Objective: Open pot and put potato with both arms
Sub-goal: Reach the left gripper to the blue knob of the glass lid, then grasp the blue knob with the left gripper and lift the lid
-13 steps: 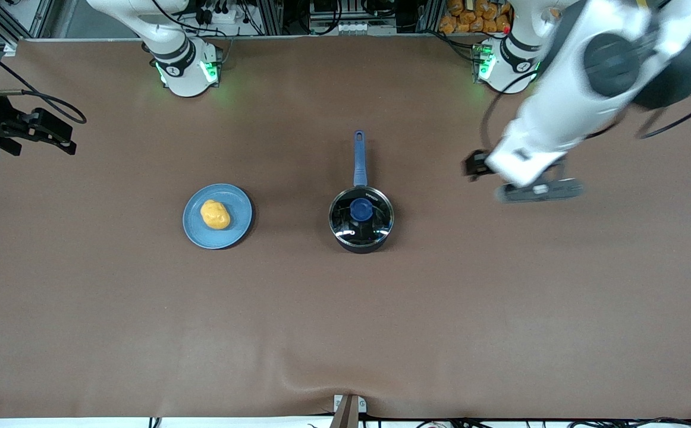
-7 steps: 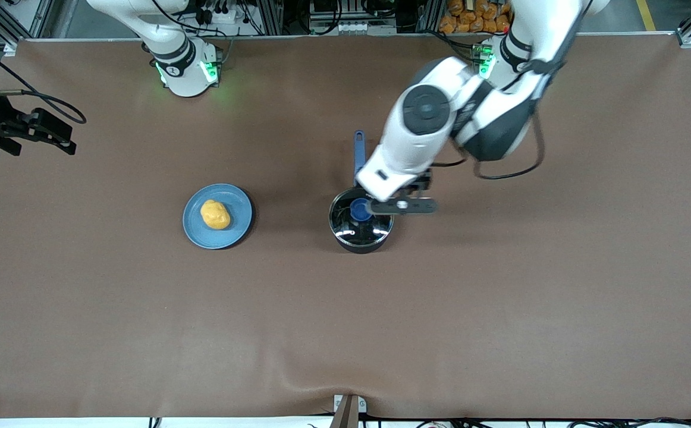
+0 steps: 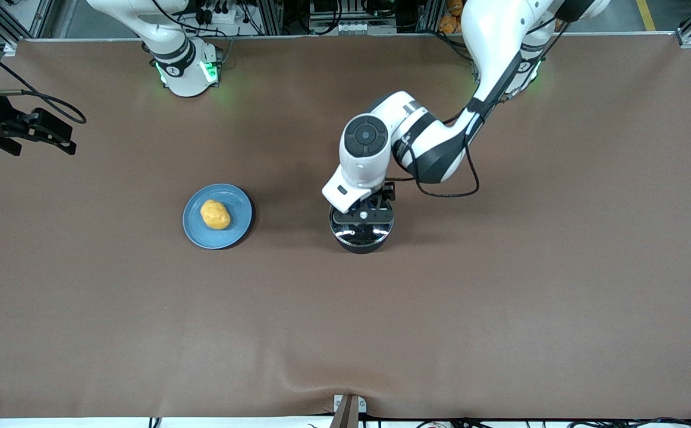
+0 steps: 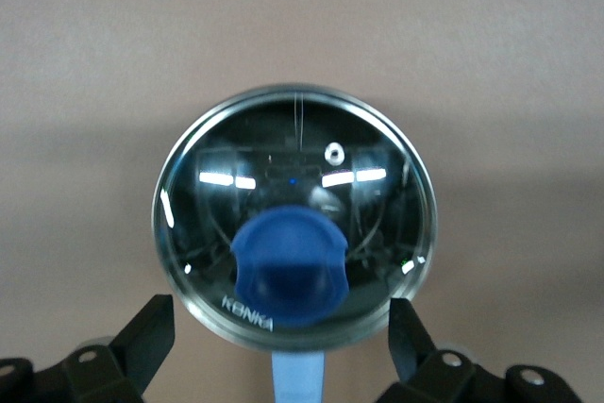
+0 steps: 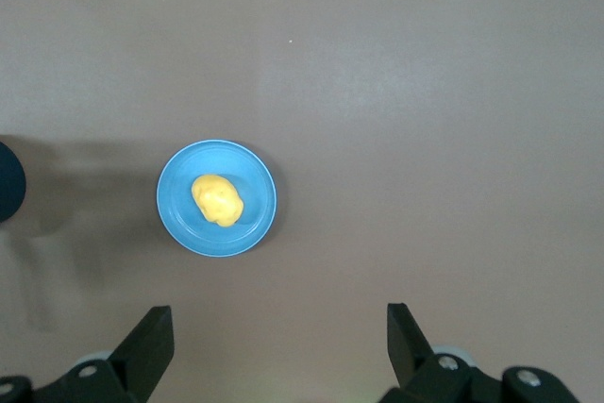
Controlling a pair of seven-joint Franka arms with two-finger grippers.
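Observation:
The black pot (image 3: 360,241) stands mid-table with its glass lid (image 4: 294,186) on. The lid's blue knob (image 4: 290,266) shows in the left wrist view, and a bit of the blue handle (image 4: 298,377) shows between the fingers. In the front view the arm hides the knob and handle. My left gripper (image 3: 362,215) is open over the lid, its fingers (image 4: 151,327) wide apart with the knob close to their gap (image 4: 280,327). The potato (image 3: 215,214) lies on a blue plate (image 3: 235,235). My right gripper (image 5: 278,337) waits open and empty high above the table, with the potato (image 5: 217,198) below it.
The brown table mat (image 3: 500,309) is bare round the pot and the plate (image 5: 260,228). The arm bases stand along the edge farthest from the front camera. A small bracket (image 3: 348,410) sits at the table's nearest edge.
My left arm has swung in from its end of the table and come down until its open gripper is over the pot's lid. The right arm, potato and pot have not moved.

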